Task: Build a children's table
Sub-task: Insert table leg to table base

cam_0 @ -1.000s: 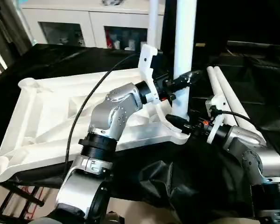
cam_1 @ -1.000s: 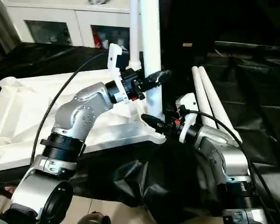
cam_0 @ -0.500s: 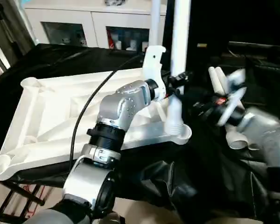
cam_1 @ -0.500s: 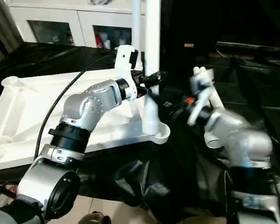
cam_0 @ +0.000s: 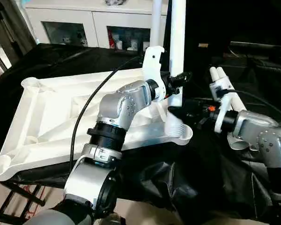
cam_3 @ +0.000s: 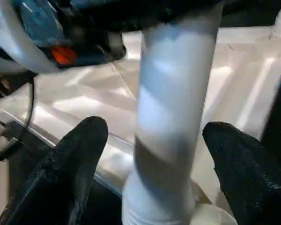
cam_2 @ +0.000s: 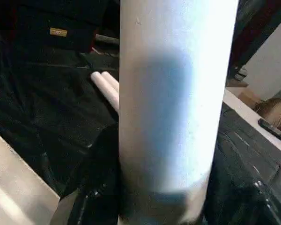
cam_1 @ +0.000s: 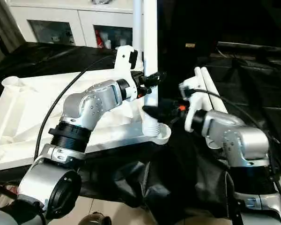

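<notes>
- Assembly is seen under way in the left eye view: the white tabletop (cam_0: 51, 117) lies underside up on the black-draped work table (cam_0: 84, 56), and an upright leg (cam_0: 177, 51) is held by the left gripper (cam_0: 177, 84), clamped round its shaft, with its ribbed foot at the near corner socket (cam_0: 181, 133). A second leg (cam_0: 156, 21) is seen standing behind it. The right gripper (cam_0: 178, 111) is held beside the leg's lower part, jaws spread.
- In the right eye view, the same leg is shown at the socket; whether it is fully seated cannot be told. Two spare legs (cam_1: 210, 96) lie side by side on the black cloth behind the right arm, and the two sockets on the tabletop's left side stand empty.
- In the left wrist view, the leg's shaft (cam_2: 173, 108) is shown close up between the black fingers (cam_2: 91, 187), which appear pressed against it.
- In the right wrist view, the two black fingertips (cam_3: 77, 150) are seen well apart on either side of the leg's lower end, touching nothing.
- Progress is judged at roughly the halfway mark: this leg is probably yet to be pressed or turned home, and two legs are left to be fitted.
</notes>
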Robot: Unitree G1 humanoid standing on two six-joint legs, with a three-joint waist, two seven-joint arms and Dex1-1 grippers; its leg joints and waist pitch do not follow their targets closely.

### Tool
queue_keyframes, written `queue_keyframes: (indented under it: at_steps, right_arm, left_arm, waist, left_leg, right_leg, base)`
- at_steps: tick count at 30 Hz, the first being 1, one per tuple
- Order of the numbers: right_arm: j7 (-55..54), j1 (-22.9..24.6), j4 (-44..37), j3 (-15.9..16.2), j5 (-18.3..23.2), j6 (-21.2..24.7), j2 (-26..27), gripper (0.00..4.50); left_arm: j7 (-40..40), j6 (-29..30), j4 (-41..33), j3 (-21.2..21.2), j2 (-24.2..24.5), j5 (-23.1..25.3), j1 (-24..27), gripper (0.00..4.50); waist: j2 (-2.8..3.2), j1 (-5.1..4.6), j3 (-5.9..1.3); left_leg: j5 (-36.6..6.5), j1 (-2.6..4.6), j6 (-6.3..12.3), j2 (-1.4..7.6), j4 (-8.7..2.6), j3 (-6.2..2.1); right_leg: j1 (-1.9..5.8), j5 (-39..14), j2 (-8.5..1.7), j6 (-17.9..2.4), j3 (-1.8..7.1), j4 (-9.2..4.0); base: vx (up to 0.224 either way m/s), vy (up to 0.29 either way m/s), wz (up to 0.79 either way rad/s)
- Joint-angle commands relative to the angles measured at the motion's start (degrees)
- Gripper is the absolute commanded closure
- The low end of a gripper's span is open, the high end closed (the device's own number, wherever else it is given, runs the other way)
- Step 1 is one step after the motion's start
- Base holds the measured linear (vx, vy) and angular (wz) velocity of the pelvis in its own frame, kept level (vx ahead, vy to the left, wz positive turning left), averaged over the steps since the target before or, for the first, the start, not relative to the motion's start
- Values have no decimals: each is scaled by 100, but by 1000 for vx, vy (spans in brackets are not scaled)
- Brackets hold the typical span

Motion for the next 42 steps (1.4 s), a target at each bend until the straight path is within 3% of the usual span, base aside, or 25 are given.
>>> queue_keyframes:
  at_steps: [1, 3, 10, 26, 28, 31, 42]
  right_arm:
    - [-88, -119, 21, 98, -127, 60, 26, 72]
    - [-88, -164, 93, 131, -205, 120, 80, 72]
    - [-93, -196, 228, 312, -207, 282, 4, 138]
    - [41, -219, 169, 312, -198, 257, 9, 248]
    - [71, -206, 141, 309, -219, 244, -4, 249]
    - [94, -191, 110, 285, -203, 276, -29, 183]
    - [236, -112, -42, 165, -80, 368, -221, 167]
  left_arm:
    - [-55, 52, -196, -81, -18, -40, -101, 262]
    - [-169, 59, -275, -159, -4, -56, -75, 262]
    - [-471, 174, -509, -276, -8, -188, -25, 262]
    - [-939, 327, -832, -688, 147, -173, 153, 262]
    - [-943, 299, -829, -723, 180, -139, 161, 262]
    - [-966, 276, -826, -756, 218, -107, 169, 262]
    - [-1056, 228, -784, -835, 323, -86, 143, 262]
  waist:
    - [-156, 23, -503]
    - [-167, 21, -506]
    - [-178, 23, -505]
    - [-158, 24, -509]
    - [-159, 24, -509]
    - [-153, 30, -510]
    - [-136, 32, -518]
  left_leg:
    - [-674, 70, 333, 257, -320, -112]
    - [-659, 65, 340, 257, -318, -107]
    - [-601, 62, 364, 265, -318, -104]
    - [-572, 62, 340, 271, -315, -107]
    - [-580, 61, 342, 266, -312, -103]
    - [-582, 63, 337, 267, -315, -107]
    - [-562, 65, 342, 269, -308, -110]
  right_leg:
    - [359, -1647, -431, -860, 225, -432]
    - [361, -1627, -433, -878, 225, -430]
    - [372, -1518, -440, -936, 232, -413]
    - [373, -1422, -435, -934, 242, -393]
    - [375, -1443, -436, -934, 239, -399]
    - [376, -1494, -438, -912, 237, -404]
    - [381, -1378, -429, -947, 237, -387]
  base:
    - [0, 0, 0]
    - [0, 0, 0]
    - [0, 0, 0]
    - [0, 0, 0]
    - [0, 0, 0]
    - [0, 0, 0]
    - [0, 0, 0]
